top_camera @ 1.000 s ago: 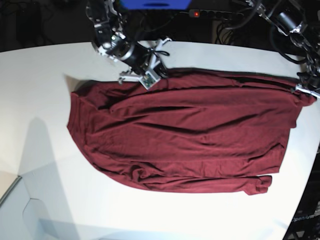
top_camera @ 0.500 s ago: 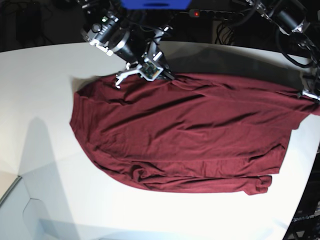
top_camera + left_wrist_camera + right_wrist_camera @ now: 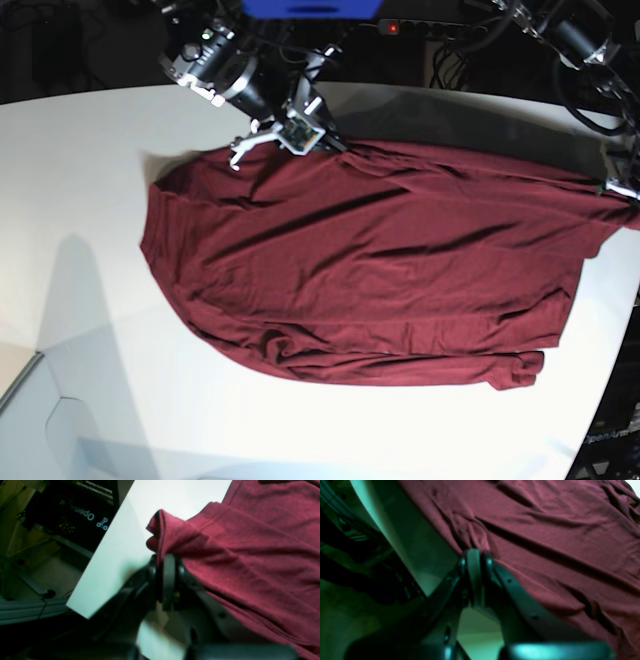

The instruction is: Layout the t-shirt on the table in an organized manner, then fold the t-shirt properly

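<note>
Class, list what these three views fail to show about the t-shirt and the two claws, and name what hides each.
- Left claw: base view crops it at the right edge.
- Right claw: its tips are buried in bunched t-shirt in the wrist view.
- Neckline and sleeves: lost among folds in the base view.
- Table under the shirt: covered by fabric.

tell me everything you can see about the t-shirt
The t-shirt is plain dark red, of thin soft fabric, spread across the white table and creased with long diagonal folds. Its near edge is bunched and rolled. The far edge is pinched at two spots: the right gripper is shut on a gathered fold, and the left gripper is shut on a hemmed corner near the table's edge. The rest lies on the tabletop.
</note>
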Robot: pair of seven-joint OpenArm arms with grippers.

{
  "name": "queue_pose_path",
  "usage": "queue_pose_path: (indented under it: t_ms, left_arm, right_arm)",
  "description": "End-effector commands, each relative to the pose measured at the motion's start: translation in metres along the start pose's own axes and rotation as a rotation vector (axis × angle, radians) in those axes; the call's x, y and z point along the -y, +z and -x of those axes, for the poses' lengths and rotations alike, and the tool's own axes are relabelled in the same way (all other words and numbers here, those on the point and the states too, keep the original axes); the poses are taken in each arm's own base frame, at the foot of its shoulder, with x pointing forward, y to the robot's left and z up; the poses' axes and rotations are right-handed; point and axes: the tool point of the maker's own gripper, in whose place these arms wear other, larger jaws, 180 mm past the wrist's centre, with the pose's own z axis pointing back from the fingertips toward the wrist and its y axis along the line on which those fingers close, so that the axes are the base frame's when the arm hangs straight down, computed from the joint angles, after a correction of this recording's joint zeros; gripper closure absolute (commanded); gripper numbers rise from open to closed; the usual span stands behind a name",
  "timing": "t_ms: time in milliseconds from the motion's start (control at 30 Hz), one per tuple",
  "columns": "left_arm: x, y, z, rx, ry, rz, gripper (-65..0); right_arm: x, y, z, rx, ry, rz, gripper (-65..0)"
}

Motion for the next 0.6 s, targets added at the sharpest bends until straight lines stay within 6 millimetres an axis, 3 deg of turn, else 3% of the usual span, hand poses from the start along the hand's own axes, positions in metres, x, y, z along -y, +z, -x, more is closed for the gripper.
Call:
queue_pose_path:
  t_ms: [0,300,567]
  left_arm:
    - [-0.008,0.003,-0.024,0.07,-0.008,-0.017,-0.2]
    - [-0.006,-0.012,-0.025,0.052,0.023,0.004,-0.2]
    - [0.025,-0.022,-0.039,0.053,-0.053,0.068,-0.2]
  right_arm:
    - [-0.002,0.003,-0.007,0.036,0.002,-0.011,0.0]
    - [0.01,-0.013,-0.01,0.039,0.037,-0.019,0.0]
    - [0.03,-0.03,-0.009,0.029,0.061,-0.009,0.0]
